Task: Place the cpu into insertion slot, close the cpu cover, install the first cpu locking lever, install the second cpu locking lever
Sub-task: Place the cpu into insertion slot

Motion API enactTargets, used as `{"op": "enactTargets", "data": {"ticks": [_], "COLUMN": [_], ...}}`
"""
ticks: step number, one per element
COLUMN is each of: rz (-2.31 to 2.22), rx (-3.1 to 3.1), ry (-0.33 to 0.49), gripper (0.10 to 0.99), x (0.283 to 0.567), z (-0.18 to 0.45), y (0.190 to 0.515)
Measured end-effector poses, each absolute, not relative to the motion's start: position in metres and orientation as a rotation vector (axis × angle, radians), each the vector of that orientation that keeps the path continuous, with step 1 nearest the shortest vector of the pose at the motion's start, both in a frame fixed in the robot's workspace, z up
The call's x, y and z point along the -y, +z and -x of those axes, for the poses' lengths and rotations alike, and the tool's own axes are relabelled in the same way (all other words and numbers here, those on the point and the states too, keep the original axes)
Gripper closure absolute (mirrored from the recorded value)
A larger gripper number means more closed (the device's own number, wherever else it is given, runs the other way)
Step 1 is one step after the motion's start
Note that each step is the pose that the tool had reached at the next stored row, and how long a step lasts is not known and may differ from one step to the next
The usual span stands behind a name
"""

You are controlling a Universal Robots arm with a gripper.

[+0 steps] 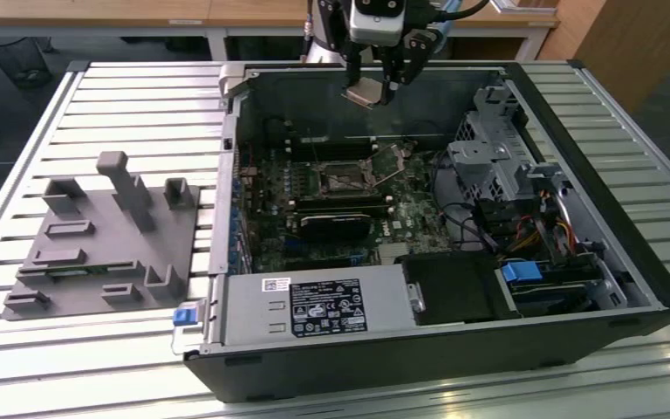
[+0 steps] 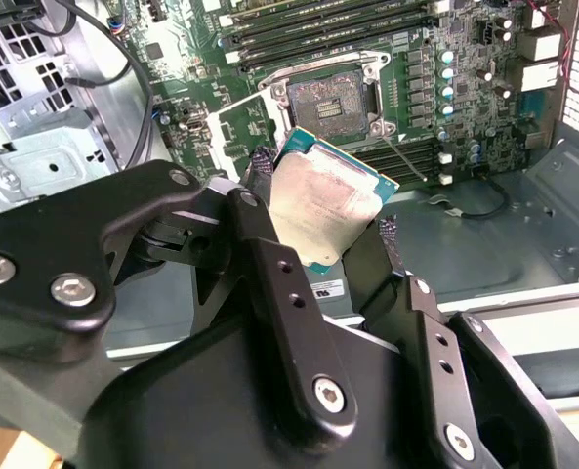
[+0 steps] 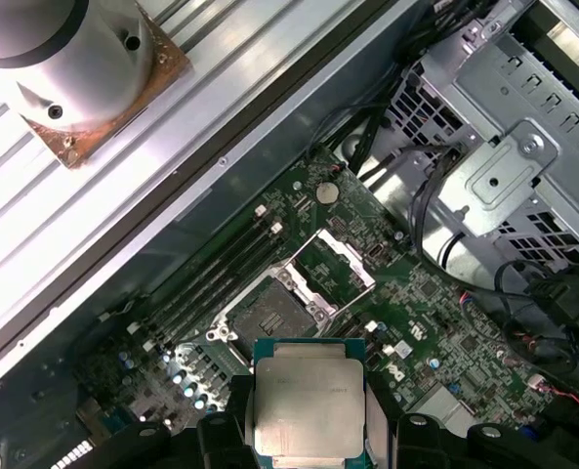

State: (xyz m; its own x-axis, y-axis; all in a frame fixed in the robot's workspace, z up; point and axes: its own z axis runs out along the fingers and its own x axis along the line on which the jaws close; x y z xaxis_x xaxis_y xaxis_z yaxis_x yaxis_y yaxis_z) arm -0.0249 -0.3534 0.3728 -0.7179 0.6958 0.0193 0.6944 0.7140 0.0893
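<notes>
Black gripper (image 1: 372, 90) clamped on cpu (image 3: 309, 405), fingers pressing opposite edges, metal top showing, chip tilted. Held cpu hangs in air well above insertion slot (image 3: 274, 313), off to one side, not touching. Insertion slot bare; cpu cover (image 3: 343, 264) hinged open just beside insertion slot.

power supply label (image 1: 327, 307), print too small

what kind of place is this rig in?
Probably a robotics lab bench: an open desktop computer case sits on a slatted metal table, a grey fixture block beside it, wooden desks behind. The gripper holds the cpu over the case.
</notes>
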Motion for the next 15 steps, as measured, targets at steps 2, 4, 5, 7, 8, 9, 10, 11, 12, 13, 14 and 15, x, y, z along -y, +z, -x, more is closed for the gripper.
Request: {"op": "enactTargets", "data": {"ticks": [2, 4, 5, 7, 8, 9, 10, 11, 12, 13, 14, 15], "rz": [-1.181, -1.188, -1.191, -1.197, -1.201, -1.204, -1.208, -1.211, -1.214, -1.218, -1.221, -1.224], "rx": [-2.891, -2.888, -2.886, -2.883, -2.882, -2.88, -2.879, -2.877, -2.876, -2.874, -2.873, -2.871], "ry": [0.141, 0.141, 0.141, 0.141, 0.141, 0.141, 0.141, 0.14, 0.141, 0.14, 0.14, 0.14], "gripper": [0.545, 0.545, 0.545, 0.545, 0.545, 0.545, 0.545, 0.545, 0.545, 0.545, 0.545, 0.545], "x": [0.3534, 0.3534, 0.3534, 0.3534, 0.3534, 0.3534, 0.3534, 0.3534, 0.3534, 0.3534, 0.3534, 0.3534], "z": [0.0249, 0.0249, 0.0249, 0.0249, 0.0249, 0.0249, 0.0249, 0.0249, 0.0249, 0.0249, 0.0249, 0.0249], "y": [0.3728, 0.3727, 0.3727, 0.3727, 0.3727, 0.3727, 0.3727, 0.3727, 0.3727, 0.3727, 0.3727, 0.3727]}}
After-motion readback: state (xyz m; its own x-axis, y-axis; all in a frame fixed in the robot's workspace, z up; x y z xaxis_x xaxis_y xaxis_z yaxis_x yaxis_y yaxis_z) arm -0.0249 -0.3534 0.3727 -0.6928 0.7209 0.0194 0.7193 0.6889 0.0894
